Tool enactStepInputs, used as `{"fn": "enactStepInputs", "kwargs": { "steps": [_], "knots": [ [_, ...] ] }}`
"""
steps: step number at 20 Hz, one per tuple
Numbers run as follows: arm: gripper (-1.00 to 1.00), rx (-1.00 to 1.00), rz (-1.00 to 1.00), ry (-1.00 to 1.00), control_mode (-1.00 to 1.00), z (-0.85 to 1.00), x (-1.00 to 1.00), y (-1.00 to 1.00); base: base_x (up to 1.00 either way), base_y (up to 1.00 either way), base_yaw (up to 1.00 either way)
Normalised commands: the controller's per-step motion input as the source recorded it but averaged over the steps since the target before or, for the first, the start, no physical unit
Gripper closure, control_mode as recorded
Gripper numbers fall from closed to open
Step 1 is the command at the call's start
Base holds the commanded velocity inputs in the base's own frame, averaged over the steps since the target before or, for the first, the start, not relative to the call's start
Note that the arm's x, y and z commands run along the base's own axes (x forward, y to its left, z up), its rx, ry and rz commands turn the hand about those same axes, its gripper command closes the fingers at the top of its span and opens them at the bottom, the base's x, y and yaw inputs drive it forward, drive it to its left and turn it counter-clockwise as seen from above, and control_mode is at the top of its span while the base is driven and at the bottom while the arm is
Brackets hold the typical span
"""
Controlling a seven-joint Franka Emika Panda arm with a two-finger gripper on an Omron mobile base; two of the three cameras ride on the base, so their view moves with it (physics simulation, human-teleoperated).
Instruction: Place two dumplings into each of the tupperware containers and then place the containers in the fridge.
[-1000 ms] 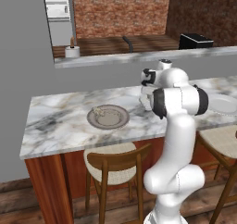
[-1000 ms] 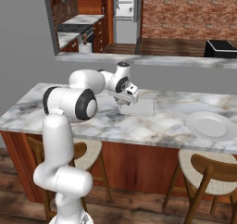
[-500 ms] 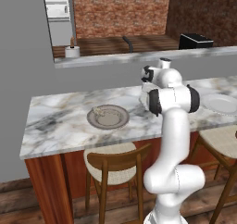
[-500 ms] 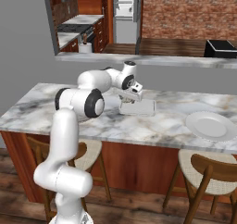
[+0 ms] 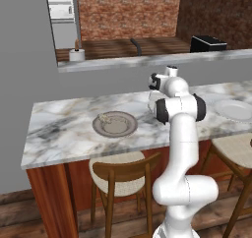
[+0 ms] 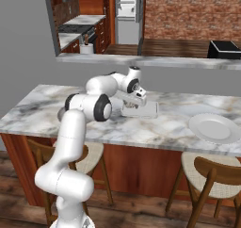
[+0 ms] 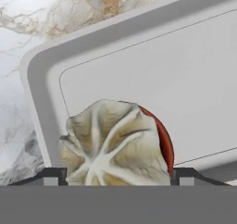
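A pale crimped dumpling (image 7: pixel 115 146) sits between the tips of my gripper (image 7: pixel 118 174), which is shut on it. Right below it lies one grey tupperware container (image 7: pixel 152 70), its floor bare. In the right base view my gripper (image 6: pixel 137 101) hangs over the left part of that container (image 6: pixel 146 110) on the marble counter. A dumpling (image 5: pixel 104 117) lies on the round grey-brown plate (image 5: pixel 118 126) to the arm's left. The fridge (image 5: pixel 61 8) stands far back in the kitchen, beyond the raised ledge.
A white round plate (image 6: pixel 214 127) rests on the counter's right side. Wooden stools (image 5: pixel 123 170) stand under the counter's front edge. A raised grey ledge (image 5: pixel 147 60) runs behind the counter, with a black appliance (image 5: pixel 207 43) beyond it.
The arm has stretched further out, carrying the gripper and its dumpling rightward over the container and slightly down. The plates and the container have stayed put.
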Motion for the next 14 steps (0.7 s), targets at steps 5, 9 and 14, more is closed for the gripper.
{"fn": "enactStepInputs", "kwargs": {
  "steps": [5, 9, 14],
  "knots": [
    [-1.0, 0.0, 0.0, 0.01, -1.0, -0.17, 0.0, -0.02, 0.0, 0.0, 0.0],
    [-1.0, 0.0, 0.0, 0.01, -1.0, 0.0, 0.0, 0.0, 0.0, 0.0, 0.0],
    [-1.0, 0.0, 0.0, 0.0, -1.0, 0.0, 0.0, 0.0, 0.0, 0.0, 0.0]
  ]
}}
